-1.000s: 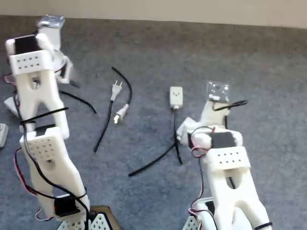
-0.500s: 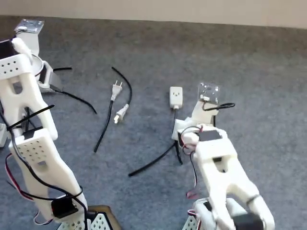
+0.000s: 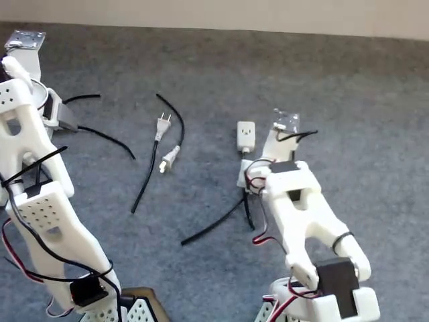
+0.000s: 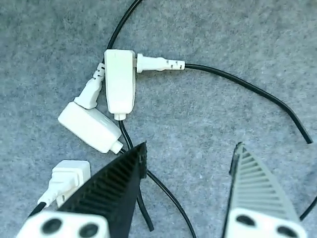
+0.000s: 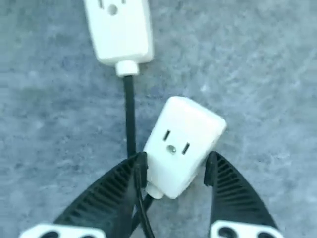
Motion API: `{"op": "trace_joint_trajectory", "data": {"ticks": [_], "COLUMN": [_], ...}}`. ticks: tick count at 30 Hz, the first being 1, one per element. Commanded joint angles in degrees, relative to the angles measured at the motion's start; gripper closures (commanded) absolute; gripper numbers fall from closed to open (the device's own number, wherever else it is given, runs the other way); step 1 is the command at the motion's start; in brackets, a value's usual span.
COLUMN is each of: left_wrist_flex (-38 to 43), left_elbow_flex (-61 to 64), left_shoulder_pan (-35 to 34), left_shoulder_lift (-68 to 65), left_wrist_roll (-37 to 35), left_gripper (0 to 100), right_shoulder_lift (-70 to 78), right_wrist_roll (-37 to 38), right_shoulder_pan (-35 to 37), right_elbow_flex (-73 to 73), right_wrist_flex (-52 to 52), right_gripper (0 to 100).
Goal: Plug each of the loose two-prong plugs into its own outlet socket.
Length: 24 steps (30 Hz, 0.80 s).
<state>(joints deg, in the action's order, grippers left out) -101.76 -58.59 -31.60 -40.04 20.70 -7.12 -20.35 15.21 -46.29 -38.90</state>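
The step in hand is judged to be the securing of a socket so that a plug can be pushed into it. In the right wrist view the right claw is seen part open around the near socket, with one finger to each side and the slotted face turned up toward the camera. The socket's black cord runs back past one finger. The far socket lies just beyond it on the carpet, apart from the claw, with its own cord leading toward the near one.

The two loose plugs are found left of the sockets. The far plug and the near plug lie close together on their black cords, well apart from both claws, and neither is yet inserted.

The left claw is held spread and empty above the far left of the carpet. A white block lies just past its fingertips, and a side plug appears seated in it.

For the next move, the near socket would have to be kept steady with its face open to the left. The left claw would have to be brought across to one of the loose plugs, closed on the body rather than the cord, and the prongs lined up with the slots.
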Motion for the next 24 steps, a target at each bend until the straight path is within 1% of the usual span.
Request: {"op": "trace_joint_trajectory", "data": {"ticks": [1, 10, 11, 13, 14, 16, 19, 22, 24], "left_wrist_flex": [-0.53, -0.53, -0.53, -0.53, -0.53, -0.53, -0.53, -0.53, -0.53], "left_elbow_flex": [-1.89, -1.89, -1.89, -1.89, -1.89, -1.89, -1.89, -1.89, -1.89], "left_shoulder_pan": [-0.48, -2.59, -3.03, -3.56, -3.82, -4.26, -4.35, -4.35, -4.35], "left_shoulder_lift": [0.66, 0.66, 0.66, 0.57, 0.57, 0.57, 0.48, 0.48, 0.48], "left_wrist_roll": [0.35, 0.35, 0.35, 0.35, 0.35, 0.35, 0.35, 0.35, 0.44], "left_gripper": [72, 72, 72, 72, 72, 72, 72, 72, 72], "right_shoulder_lift": [3.12, 5.49, 5.41, 3.82, 2.15, -2.15, -11.56, -24.84, -33.71], "right_wrist_roll": [0.18, 0.97, 3.08, 7.91, 10.02, 12.84, 13.98, 19.87, 22.95], "right_shoulder_pan": [3.91, 4.26, 3.91, 2.68, 1.89, -0.31, -2.68, -3.03, -1.89], "right_elbow_flex": [0.31, 2.68, 2.86, 4.35, 5.23, 6.2, 6.99, 9.01, 11.74], "right_wrist_flex": [-0.57, -2.07, -3.65, -6.29, -7.78, -11.65, -16.92, -20.88, -23.69], "right_gripper": [81.4, 82.2, 84.8, 94.7, 99.2, 98.6, 99.2, 99.2, 99.2]}}
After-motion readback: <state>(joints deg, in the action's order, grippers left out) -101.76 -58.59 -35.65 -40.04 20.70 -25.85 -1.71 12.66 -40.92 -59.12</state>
